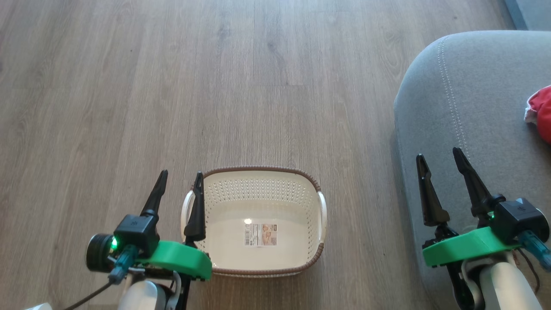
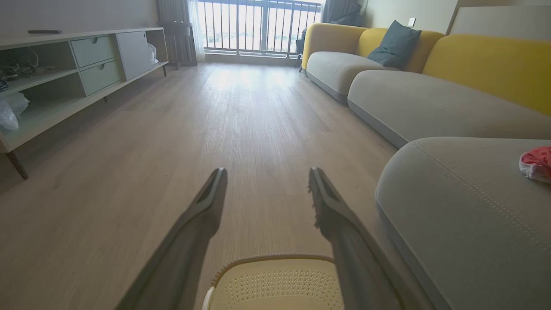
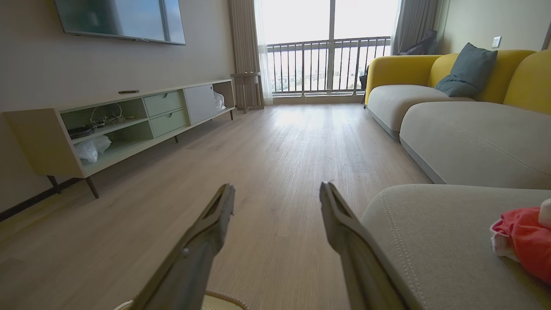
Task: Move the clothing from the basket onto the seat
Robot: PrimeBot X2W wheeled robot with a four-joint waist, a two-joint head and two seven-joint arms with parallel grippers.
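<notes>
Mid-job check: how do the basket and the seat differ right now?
The basket is cream perforated plastic; the seat is grey fabric with pale stitching. The basket is small; the seat is far bigger. The basket holds just a label; the seat bears red clothing. Both stand on the wooden floor.

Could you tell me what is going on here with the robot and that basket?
The robot is handling nothing right now. Its left gripper and right gripper are both open and empty. The basket sits on the wooden floor with no clothes in it, just a label on its bottom. Red clothing lies on the grey seat, partly cut off at the picture's edge, so the transfer has yet to be done.
</notes>
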